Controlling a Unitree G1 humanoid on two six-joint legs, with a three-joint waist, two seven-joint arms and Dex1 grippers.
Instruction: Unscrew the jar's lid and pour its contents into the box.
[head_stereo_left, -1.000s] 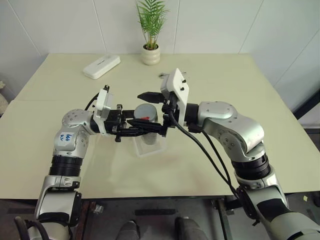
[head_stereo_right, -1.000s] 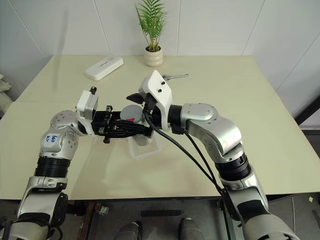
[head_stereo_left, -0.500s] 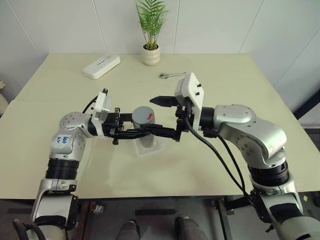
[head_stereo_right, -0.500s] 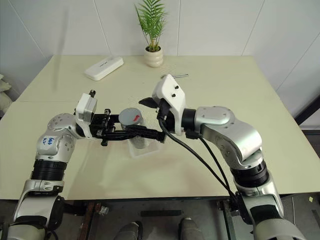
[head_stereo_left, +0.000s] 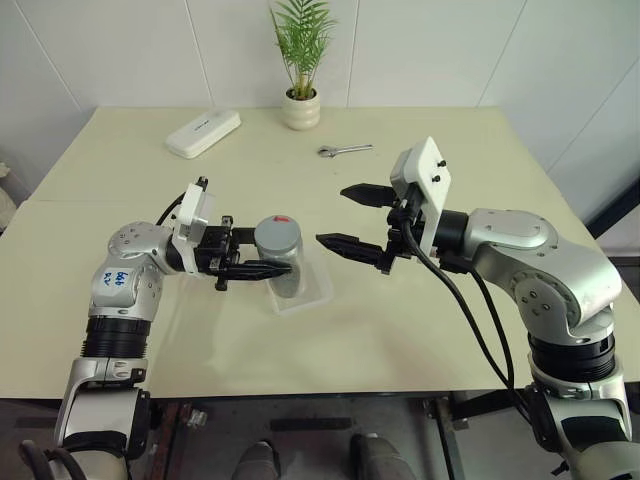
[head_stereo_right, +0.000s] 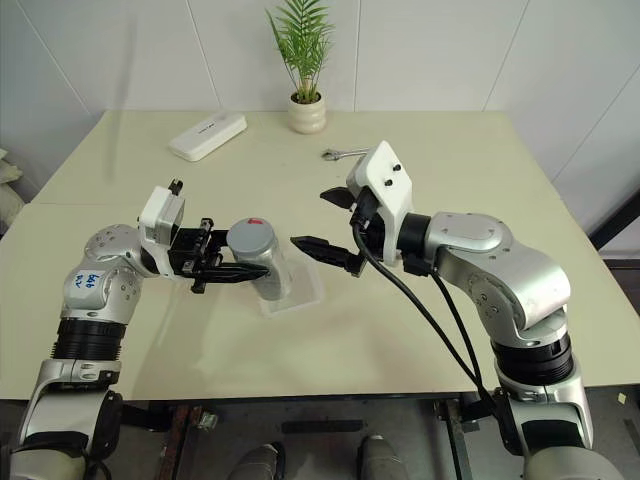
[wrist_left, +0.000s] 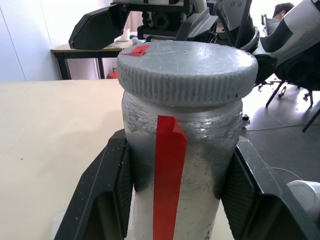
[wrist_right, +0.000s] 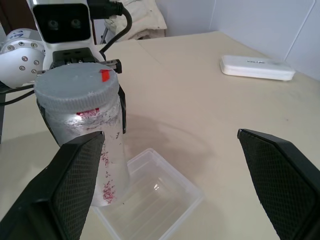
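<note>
My left gripper (head_stereo_left: 264, 267) is shut on the jar (wrist_left: 200, 165), one finger (wrist_left: 107, 195) on each side of its frosted wall. The jar stands upright, with a red label strip down its side. The grey lid (wrist_left: 187, 70) sits on top and bears a small red mark. The jar's base is over the left part of the clear box (wrist_right: 192, 189), which looks empty. The contents are hidden behind the jar's cloudy wall. My right gripper (head_stereo_left: 331, 214) is open with nothing between its fingers. It is level with the lid, a short way to the jar's right and apart from it.
A white oblong device (head_stereo_left: 203, 132) lies at the back left of the table. A potted plant (head_stereo_left: 301, 108) stands at the back middle. A small wrench (head_stereo_left: 345, 150) lies behind my right gripper. The table's front edge is some way below the box.
My right gripper, whose fingers stood around the lid, has drawn away to the right, still open. The jar stays in my left gripper with the lid on.
</note>
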